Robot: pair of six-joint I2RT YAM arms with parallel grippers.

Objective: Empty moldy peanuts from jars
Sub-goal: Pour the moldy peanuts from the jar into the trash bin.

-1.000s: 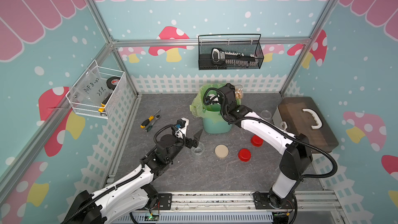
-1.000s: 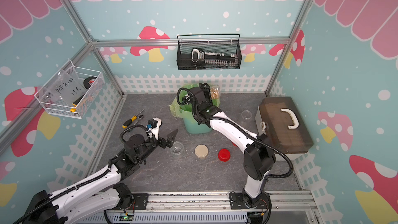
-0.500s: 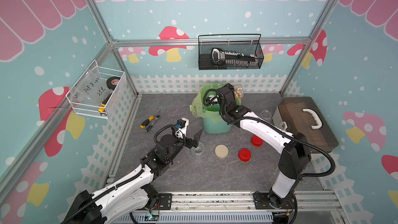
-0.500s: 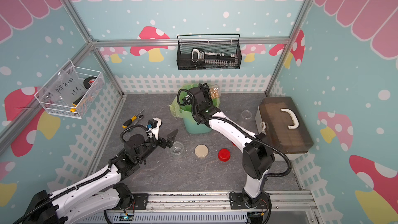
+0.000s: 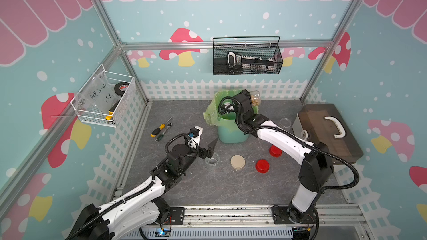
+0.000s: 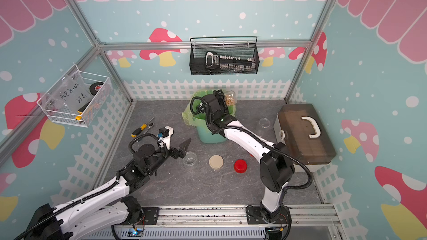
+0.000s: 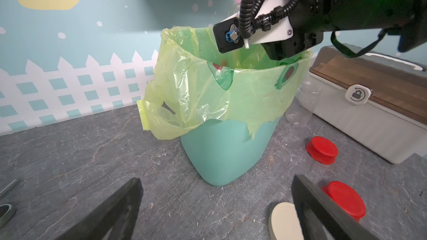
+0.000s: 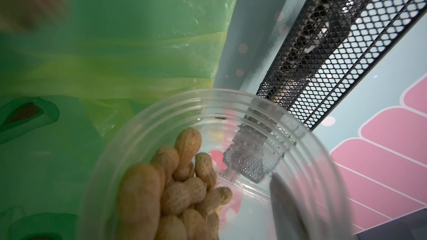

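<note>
While a second goes by, hardly anything alters. My right fingers (image 8: 286, 202) stay clamped on the held jar (image 5: 255, 98), which is tipped on its side at the far rim of the teal bin (image 7: 221, 155). My left fingers (image 7: 108, 213) stay spread wide and empty, well above the surface (image 5: 208, 188). My reading is that the pour is barely begun and a steeper tilt looks needed.

Containers, with contents:
- Held jar: clear, lid off, mouth turned toward the bin. The peanuts (image 8: 182, 192), in shell, lie heaped along its lower wall; one is seen falling.
- Teal bin: lined with a green bag (image 7: 196, 88) folded over the rim. I cannot make out what lies at its bottom.
- Empty jar (image 5: 212, 160): upright and open, below my left fingertips, with nothing in it.
- Second empty jar (image 5: 285, 122): upright between the bin and the lidded box (image 5: 328, 132), with nothing in it.
- Beige lid (image 5: 237, 162), red lid (image 5: 262, 166) and second red lid (image 5: 275, 151): loose on the surface, apart from every jar.
- Lidded box: shut, contents not visible.
- Black mesh basket (image 5: 247, 62), on the back wall: a tool set.
- White wire basket (image 5: 104, 102), on the side wall: a roll of black tape and other small items.

Tally: two jars look emptied and one is still loaded.
</note>
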